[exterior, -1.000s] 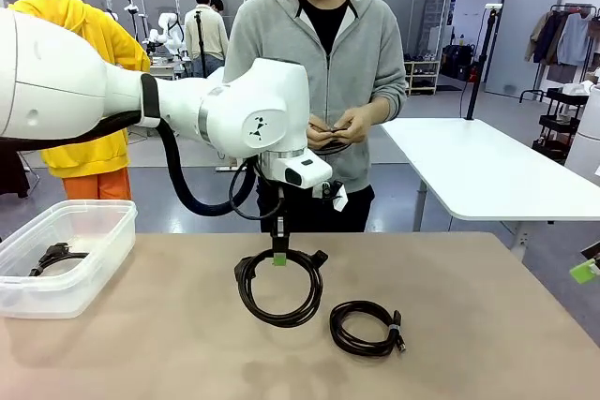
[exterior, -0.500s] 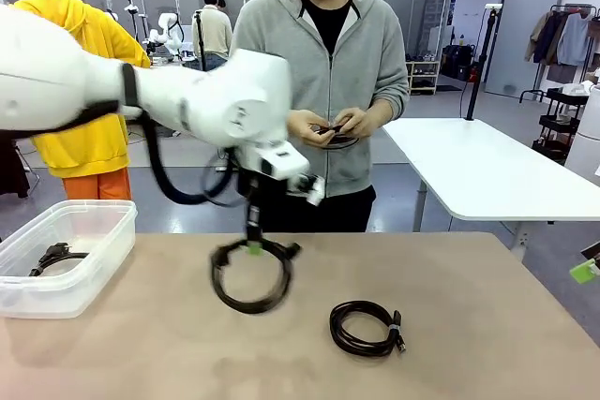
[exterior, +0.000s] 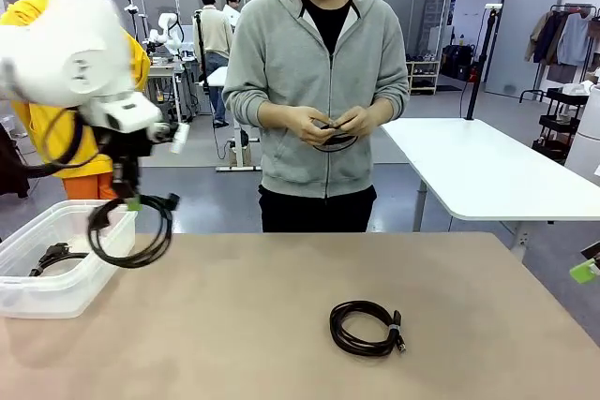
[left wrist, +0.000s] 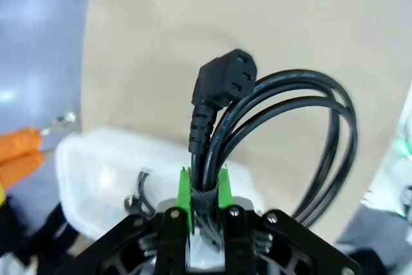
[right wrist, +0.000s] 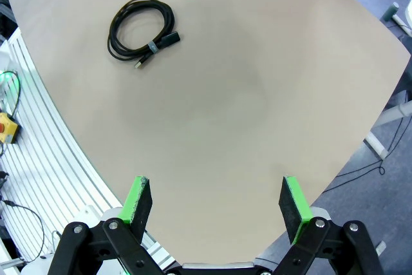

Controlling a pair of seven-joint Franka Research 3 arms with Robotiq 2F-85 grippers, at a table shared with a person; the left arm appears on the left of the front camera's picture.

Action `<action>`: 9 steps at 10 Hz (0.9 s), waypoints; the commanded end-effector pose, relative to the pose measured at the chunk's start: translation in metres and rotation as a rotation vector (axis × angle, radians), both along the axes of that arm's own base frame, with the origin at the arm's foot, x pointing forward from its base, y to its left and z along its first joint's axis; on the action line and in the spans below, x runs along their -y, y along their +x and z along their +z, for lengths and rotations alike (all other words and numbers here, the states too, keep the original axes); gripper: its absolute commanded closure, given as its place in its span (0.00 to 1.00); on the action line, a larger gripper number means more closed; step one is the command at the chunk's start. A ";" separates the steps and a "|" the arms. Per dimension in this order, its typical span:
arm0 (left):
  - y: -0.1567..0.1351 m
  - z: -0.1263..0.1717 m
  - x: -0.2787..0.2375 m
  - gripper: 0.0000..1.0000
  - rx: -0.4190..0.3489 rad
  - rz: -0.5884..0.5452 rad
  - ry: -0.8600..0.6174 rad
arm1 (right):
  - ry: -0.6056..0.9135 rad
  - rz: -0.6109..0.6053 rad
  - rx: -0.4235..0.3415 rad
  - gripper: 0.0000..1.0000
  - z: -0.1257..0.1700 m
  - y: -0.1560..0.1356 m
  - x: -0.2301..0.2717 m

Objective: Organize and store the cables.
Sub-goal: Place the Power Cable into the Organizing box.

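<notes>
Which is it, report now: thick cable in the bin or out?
Out: the thick cable hangs from the left claw near the bin.

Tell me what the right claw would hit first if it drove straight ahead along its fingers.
Most likely the bare table: the open right claw points at its plain surface. The coiled cable lies well off to one side of that line, though depth is hard to judge.

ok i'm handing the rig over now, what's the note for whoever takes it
Left gripper: shut on the thick black coiled power cable, hanging at the edge of the clear plastic bin.
Right gripper: open, empty, above the beige table.
Done: one black cable lies in the bin.
Left: bin the held coil; store the thin black coil on the table; the person's hands hold another.
</notes>
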State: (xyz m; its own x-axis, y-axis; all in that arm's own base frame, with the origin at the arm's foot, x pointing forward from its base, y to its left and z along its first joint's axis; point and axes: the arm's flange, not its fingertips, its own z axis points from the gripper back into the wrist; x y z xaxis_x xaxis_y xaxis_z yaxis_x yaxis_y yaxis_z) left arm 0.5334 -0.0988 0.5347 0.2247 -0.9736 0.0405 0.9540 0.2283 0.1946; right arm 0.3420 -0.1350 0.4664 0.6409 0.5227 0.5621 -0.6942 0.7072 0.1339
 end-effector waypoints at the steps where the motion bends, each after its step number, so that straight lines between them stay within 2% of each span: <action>1: 0.003 -0.015 -0.054 0.82 0.089 0.111 -0.077 | 0.010 -0.003 -0.003 0.00 0.001 0.002 -0.001; 3: 0.014 -0.012 -0.121 0.82 0.097 0.210 -0.120 | 0.010 -0.003 -0.003 0.00 0.001 0.002 -0.001; 5: 0.026 -0.020 -0.178 0.82 0.065 0.312 -0.166 | 0.010 -0.003 -0.003 0.00 0.001 0.002 -0.001; 6: 0.033 -0.027 -0.194 0.82 0.058 0.363 -0.143 | 0.010 -0.003 -0.003 0.00 0.001 0.002 -0.001; 8: 0.043 -0.047 -0.201 0.82 0.037 0.370 -0.134 | 0.010 -0.003 -0.003 0.00 0.001 0.002 -0.001; 9: 0.053 -0.060 -0.202 0.82 0.077 0.401 -0.133 | 0.010 -0.003 -0.003 0.00 0.001 0.002 -0.001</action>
